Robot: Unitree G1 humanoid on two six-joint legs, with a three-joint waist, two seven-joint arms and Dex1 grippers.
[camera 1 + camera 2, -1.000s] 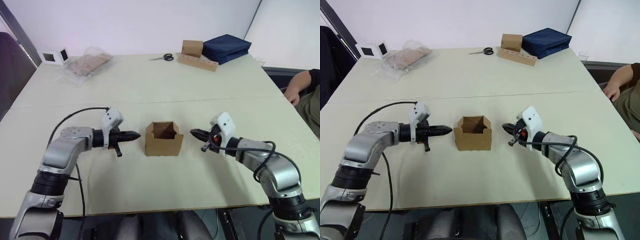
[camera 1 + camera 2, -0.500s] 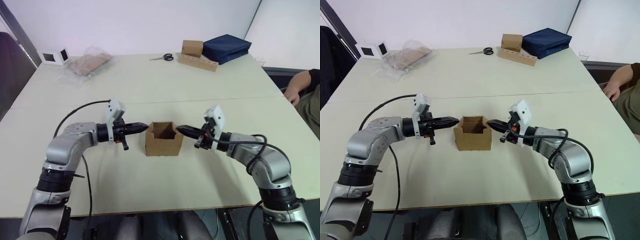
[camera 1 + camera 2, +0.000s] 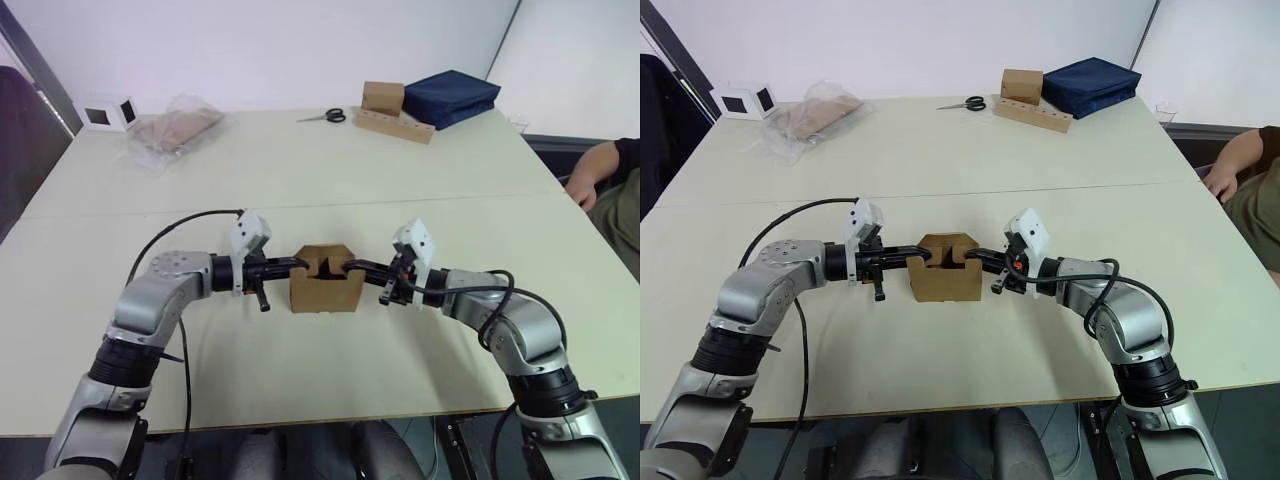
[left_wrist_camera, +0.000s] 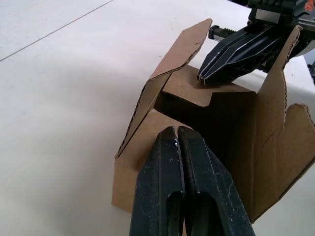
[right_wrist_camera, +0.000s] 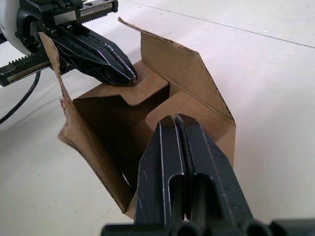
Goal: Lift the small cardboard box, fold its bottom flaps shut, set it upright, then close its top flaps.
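pressing box flaps: both closed claws

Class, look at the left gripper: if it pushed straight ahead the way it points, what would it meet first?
The left gripper, shut, already rests on a side flap of the small cardboard box; beyond that, probably the right gripper opposite.

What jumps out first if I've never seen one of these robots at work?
The small cardboard box in the middle of the pale table, flanked by two black grippers. The left gripper and the right gripper, both with jaws shut, each press on an inward-folded flap from opposite sides. At the far edge lie scissors, a dark blue bag and a clear plastic bag.
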